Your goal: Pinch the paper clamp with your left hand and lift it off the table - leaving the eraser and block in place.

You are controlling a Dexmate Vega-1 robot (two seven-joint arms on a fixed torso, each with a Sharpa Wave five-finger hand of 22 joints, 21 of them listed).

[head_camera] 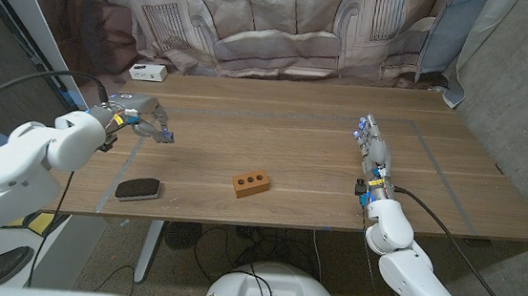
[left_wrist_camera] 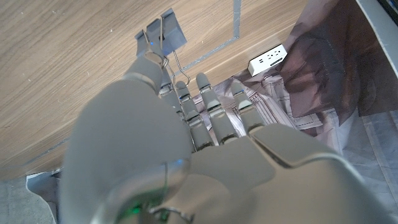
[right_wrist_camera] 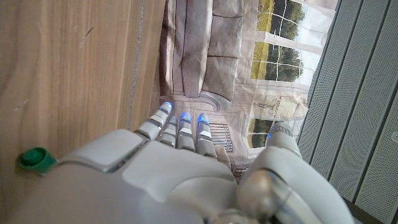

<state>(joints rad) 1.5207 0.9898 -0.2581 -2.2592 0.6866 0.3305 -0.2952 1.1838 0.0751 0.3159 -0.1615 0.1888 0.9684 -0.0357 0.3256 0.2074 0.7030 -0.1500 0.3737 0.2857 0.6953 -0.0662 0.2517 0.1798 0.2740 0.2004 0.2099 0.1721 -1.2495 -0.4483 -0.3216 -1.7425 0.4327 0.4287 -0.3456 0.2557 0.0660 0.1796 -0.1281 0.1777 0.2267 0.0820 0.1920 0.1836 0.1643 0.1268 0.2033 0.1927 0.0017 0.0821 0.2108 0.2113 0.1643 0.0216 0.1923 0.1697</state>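
The left hand (head_camera: 140, 118) is pinching the blue-grey metal paper clamp (left_wrist_camera: 161, 33) at its fingertips, well clear of the wooden table (head_camera: 323, 134). Next comes a steady lift. The right hand (head_camera: 371, 148) is waiting, fingers extended, holding nothing.

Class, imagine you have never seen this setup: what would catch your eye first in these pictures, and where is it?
First, the left hand raised at the table's left side, its fingers pinching the paper clamp clear of the wood. Next, the orange-brown block with holes in its side, alone near the middle of the wooden table, with the dark eraser at the front left. The right hand stands on the table's right side, holding nothing.
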